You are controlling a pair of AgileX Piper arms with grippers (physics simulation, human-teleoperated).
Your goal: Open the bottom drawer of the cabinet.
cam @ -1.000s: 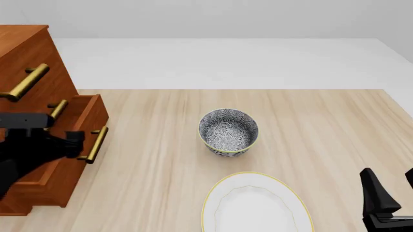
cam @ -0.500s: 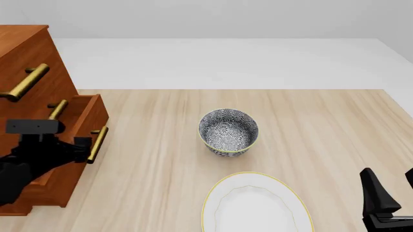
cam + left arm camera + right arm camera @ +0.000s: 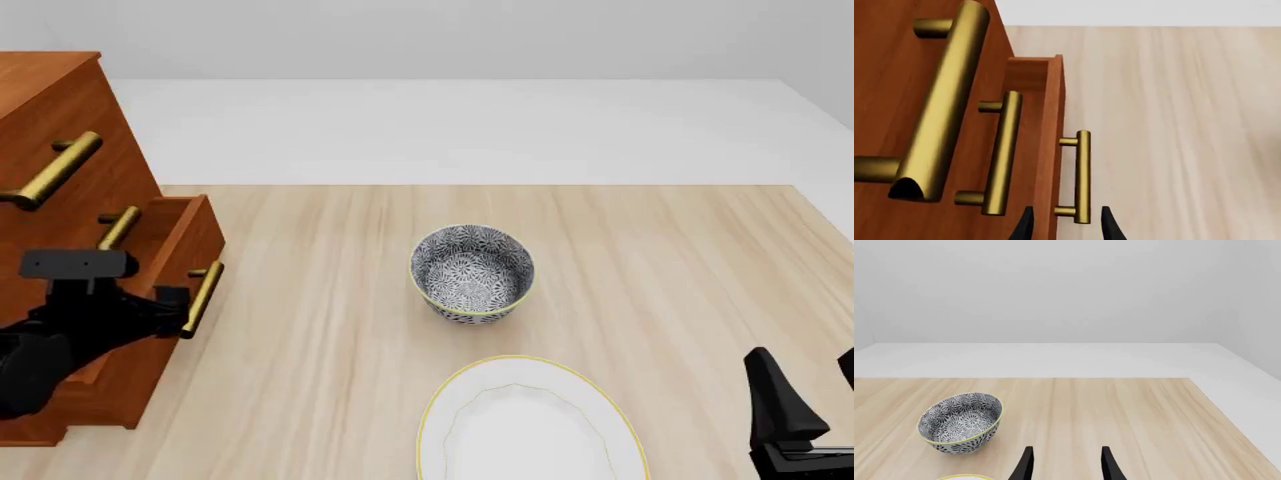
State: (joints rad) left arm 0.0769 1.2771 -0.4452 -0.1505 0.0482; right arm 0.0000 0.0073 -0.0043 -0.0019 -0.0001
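Left wrist view: left gripper (image 3: 1066, 227) jaws sitting apart, straddling bottom drawer (image 3: 1047, 145) handle (image 3: 1081, 175); rigid bar, slick brass.

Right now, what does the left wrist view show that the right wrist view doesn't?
Only the left wrist view shows the cabinet with its three brass handles, the bottom drawer pulled partly out, and the open left gripper straddling the near end of that drawer's handle. Only the right wrist view shows the patterned bowl, a sliver of the plate and the open right gripper holding nothing. Both show the wooden table.
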